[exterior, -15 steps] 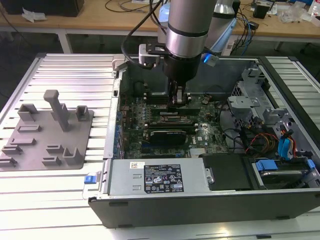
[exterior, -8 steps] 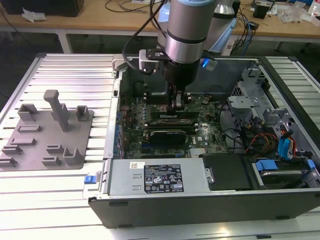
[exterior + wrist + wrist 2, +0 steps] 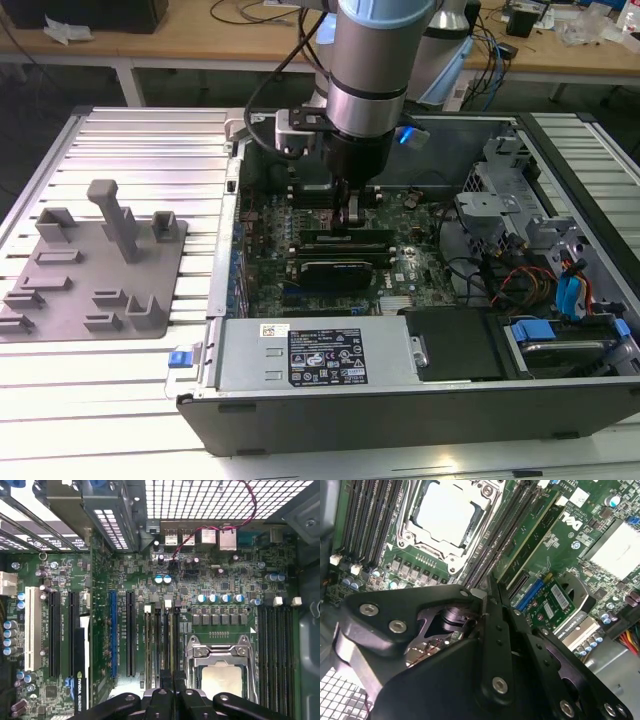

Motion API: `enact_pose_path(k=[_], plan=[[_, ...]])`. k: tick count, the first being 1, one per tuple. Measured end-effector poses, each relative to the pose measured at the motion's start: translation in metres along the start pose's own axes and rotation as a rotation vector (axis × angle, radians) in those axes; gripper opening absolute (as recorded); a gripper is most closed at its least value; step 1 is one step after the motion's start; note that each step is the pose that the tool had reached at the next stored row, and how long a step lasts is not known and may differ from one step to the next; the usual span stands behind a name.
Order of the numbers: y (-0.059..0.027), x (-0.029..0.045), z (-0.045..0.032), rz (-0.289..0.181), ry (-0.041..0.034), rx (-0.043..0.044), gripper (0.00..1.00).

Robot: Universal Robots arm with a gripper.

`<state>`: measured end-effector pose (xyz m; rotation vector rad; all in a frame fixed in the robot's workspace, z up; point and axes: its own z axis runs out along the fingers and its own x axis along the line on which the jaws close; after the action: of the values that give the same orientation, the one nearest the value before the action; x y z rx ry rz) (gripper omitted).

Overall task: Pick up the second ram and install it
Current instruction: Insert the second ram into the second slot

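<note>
Ram [image 3: 532,535] edge-up, lengthwise alongside slots [image 3: 502,530]

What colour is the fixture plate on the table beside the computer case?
Plain grey. The fixture plate shows best in the exterior view.

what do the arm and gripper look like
The arm is a fat silver-grey cylinder with a black band and a small blue light; a dark cable runs beside it. The gripper is black; in the second wrist view its angular links carry silver screw heads.
</note>
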<state>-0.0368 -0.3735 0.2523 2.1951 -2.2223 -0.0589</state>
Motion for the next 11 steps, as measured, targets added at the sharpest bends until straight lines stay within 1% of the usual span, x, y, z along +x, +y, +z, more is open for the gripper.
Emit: enact_pose_path(k=[2,4,6,11], plan=[[0.0004,0.0001,0.0038,0.0,0.0001,0.0,0.09],[0.0005,0.0001,0.0041,0.0,0.0001,0.0,0.09],[0.0003,0.0001,0.0083,0.0,-0.0001,0.0,0.09],[0.0003,0.0002,0.0104,0.001,0.0002,-0.0001,0.09]])
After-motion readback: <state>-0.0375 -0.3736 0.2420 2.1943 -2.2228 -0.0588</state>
